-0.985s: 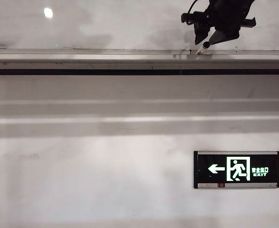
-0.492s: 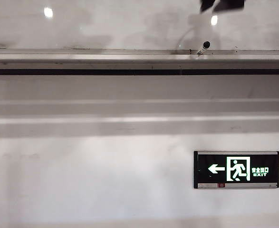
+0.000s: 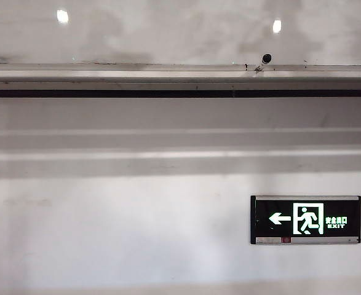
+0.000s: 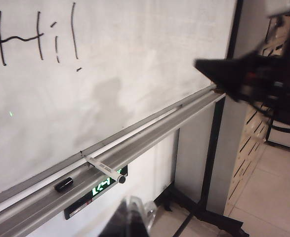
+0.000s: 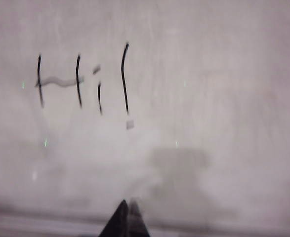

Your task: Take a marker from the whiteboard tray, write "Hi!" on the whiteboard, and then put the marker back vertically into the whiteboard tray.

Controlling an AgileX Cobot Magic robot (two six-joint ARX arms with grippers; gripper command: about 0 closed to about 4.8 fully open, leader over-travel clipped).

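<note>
The marker (image 3: 263,61) rests on the whiteboard tray (image 3: 106,77), with nothing holding it. In the left wrist view the marker (image 4: 103,168) lies slanted across the tray (image 4: 149,136), its black cap past the front edge. "Hi!" (image 4: 38,37) is written in black on the whiteboard (image 4: 135,74). My right gripper (image 4: 204,66) hangs in front of the board, well above the tray, blurred and shut with nothing in it; its tips (image 5: 126,217) point at the whiteboard (image 5: 209,98) below the "Hi!" (image 5: 80,81). My left gripper (image 4: 130,217) hangs shut and empty above the tray. Neither gripper shows in the exterior view.
A small black object (image 4: 63,184) lies on the tray beside the marker. A green exit sign (image 3: 305,219) hangs on the wall under the tray. The board's dark stand legs (image 4: 194,207) spread on the tiled floor.
My right gripper let go of the marker, rose out of the top of the exterior view and shut. The marker stayed on the tray.
</note>
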